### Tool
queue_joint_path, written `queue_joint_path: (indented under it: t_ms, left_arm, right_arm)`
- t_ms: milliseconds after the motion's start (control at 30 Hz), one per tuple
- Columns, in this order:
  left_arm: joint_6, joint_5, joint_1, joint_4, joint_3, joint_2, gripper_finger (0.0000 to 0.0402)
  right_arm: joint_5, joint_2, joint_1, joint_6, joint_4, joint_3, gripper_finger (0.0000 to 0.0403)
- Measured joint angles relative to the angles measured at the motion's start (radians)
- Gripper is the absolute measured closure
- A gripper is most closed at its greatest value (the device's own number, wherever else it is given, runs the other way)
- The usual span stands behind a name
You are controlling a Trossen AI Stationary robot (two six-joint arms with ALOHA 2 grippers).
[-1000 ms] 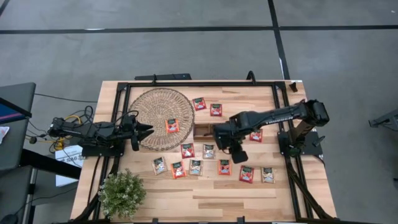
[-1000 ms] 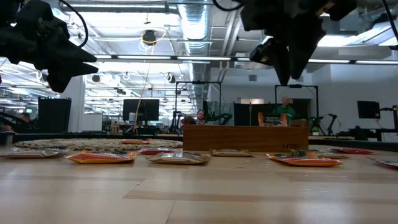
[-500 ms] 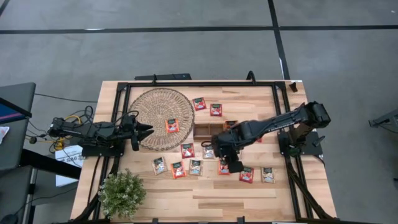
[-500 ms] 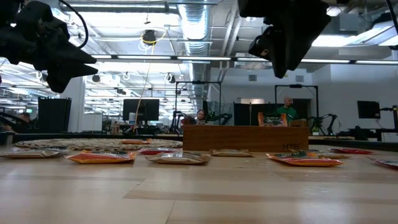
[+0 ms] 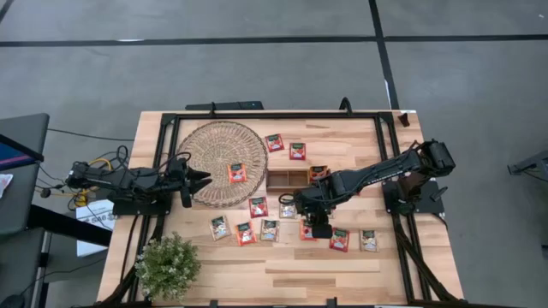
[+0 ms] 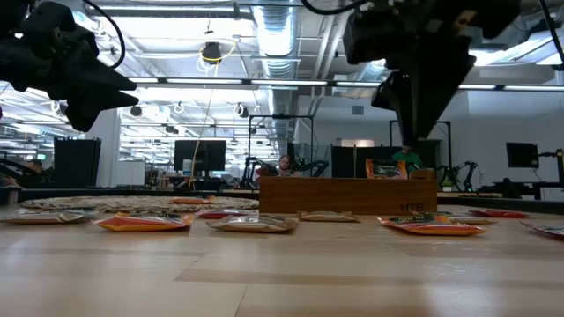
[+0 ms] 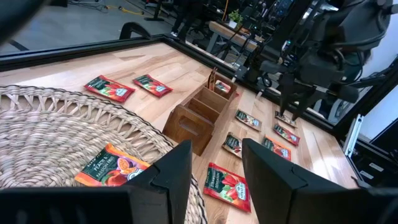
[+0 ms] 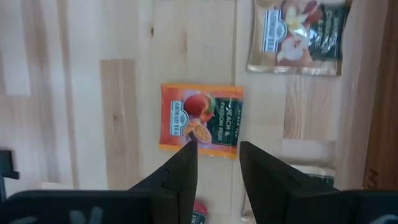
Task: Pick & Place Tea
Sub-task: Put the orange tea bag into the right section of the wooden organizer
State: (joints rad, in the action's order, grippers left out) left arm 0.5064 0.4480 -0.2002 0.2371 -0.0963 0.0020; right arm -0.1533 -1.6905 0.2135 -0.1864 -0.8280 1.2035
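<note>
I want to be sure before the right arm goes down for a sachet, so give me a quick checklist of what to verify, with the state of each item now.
1. Right gripper open, nothing between its fingers: ok.
2. Red-orange sachet lined up just ahead of the fingertips in the right wrist view: ok.
3. That sachet lies flat on the table, apart from the pale sachet beside it: ok.
4. Gripper above the sachets, not touching any, in the low view: ok.
5. Left gripper waits open at the woven mat, away from the right arm: ok.
6. Free compartment in the wooden tray: ok.
</note>
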Motion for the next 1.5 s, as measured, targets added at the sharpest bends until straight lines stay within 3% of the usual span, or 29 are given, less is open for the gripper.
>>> queue_joint_path:
  t_ms: [500,1100,1500]
  left_arm:
    - [0.0,-0.003,0.0,0.014,-0.001,0.017,0.0269]
    - [0.001,-0.007,0.0,0.016,0.0,0.037,0.0269]
    - [0.0,-0.017,0.0,0.015,0.0,0.037,0.0269]
  right_arm:
    - [0.002,-0.223,-0.02,0.021,0.067,0.025,0.0289]
    - [-0.001,-0.295,-0.018,0.021,0.054,0.032,0.0292]
    - [0.004,-0.282,-0.019,0.018,0.053,0.028,0.0371]
